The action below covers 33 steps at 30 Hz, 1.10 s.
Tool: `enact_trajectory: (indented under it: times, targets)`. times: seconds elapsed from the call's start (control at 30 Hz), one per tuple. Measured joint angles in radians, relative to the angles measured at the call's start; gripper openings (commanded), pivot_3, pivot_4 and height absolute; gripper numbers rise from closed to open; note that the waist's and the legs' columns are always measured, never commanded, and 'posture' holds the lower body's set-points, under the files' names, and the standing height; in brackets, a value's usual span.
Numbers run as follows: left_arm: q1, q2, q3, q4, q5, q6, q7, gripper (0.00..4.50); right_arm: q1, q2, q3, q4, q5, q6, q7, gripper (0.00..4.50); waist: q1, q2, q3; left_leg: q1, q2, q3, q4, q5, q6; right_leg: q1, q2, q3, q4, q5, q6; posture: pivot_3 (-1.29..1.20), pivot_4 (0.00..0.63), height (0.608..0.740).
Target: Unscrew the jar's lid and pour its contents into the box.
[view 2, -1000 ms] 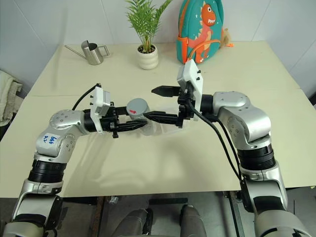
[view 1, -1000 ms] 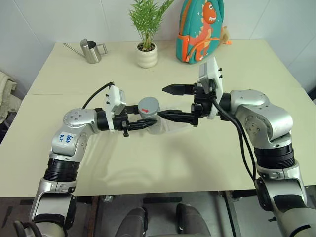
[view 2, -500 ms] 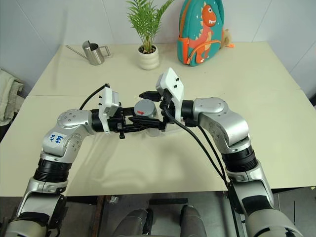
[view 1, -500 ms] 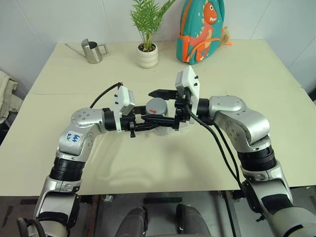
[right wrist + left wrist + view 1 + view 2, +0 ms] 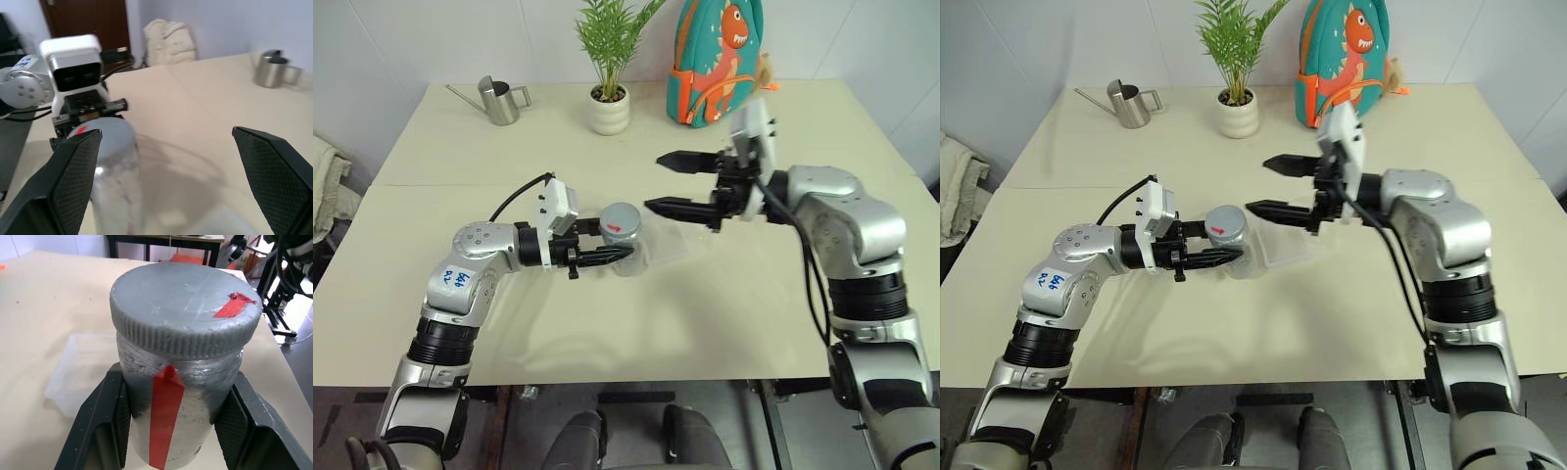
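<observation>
1. The left gripper (image 5: 607, 256) is clenched on the jar (image 5: 625, 245), holding it upright near the middle of the table (image 5: 607, 323).
2. The grey lid (image 5: 183, 313), with its red mark, sits on the jar.
3. The right gripper (image 5: 668, 182) hangs to the right of the jar, apart from it, fingers spread wide and grasping nothing.
4. The clear box (image 5: 1288, 250) lies on the table just right of the jar.
5. A steel watering can (image 5: 497, 100), a potted plant (image 5: 609, 108) and a dinosaur backpack (image 5: 717, 59) stand at the far edge.

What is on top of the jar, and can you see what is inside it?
The grey lid with a red mark sits on the jar, which the left hand grips. The contents are hard to make out through the clear wall.
</observation>
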Motion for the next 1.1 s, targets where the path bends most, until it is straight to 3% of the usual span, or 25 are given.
enact_trajectory:
  times: [0.23, 0.43, 0.7, 1.1]
  targets:
    - [0.000, -0.002, 0.000, -0.004, 0.000, -0.001, -0.003, 1.93, 0.042, -0.057, -0.023, 0.024, 0.008, 0.004, 0.033, 4.48, -0.003, 0.000, 0.000, 0.000, 0.000, 0.001, 0.000, 0.000, 0.000, 0.000, 0.000, 0.000, 0.000, 0.000, 0.000, 0.00, 0.150, 0.740]
    - [-0.015, -0.003, 0.001, 0.001, 0.000, -0.001, -0.002, 1.93, 0.015, 0.033, -0.020, -0.135, 0.112, 0.111, -0.014, 4.48, -0.002, 0.000, 0.000, 0.000, 0.001, 0.000, 0.000, 0.000, 0.000, -0.001, 0.000, 0.000, 0.001, 0.000, 0.000, 0.00, 0.150, 0.740]
    - [-0.016, -0.014, -0.001, 0.013, 0.001, -0.001, -0.002, 1.93, -0.026, 0.134, 0.131, -0.165, 0.010, 0.110, -0.136, 4.48, -0.001, 0.000, 0.000, 0.000, -0.001, 0.000, 0.002, 0.000, 0.000, 0.000, -0.001, 0.000, 0.002, 0.001, 0.001, 0.00, 0.150, 0.740]
    - [-0.016, -0.015, -0.002, 0.012, 0.001, 0.000, 0.000, 1.93, -0.028, 0.159, 0.163, -0.102, -0.067, 0.070, -0.155, 4.48, -0.004, 0.000, 0.000, 0.000, 0.000, 0.000, 0.001, 0.000, 0.000, -0.001, 0.000, 0.001, 0.002, 0.001, 0.001, 0.00, 0.150, 0.740]
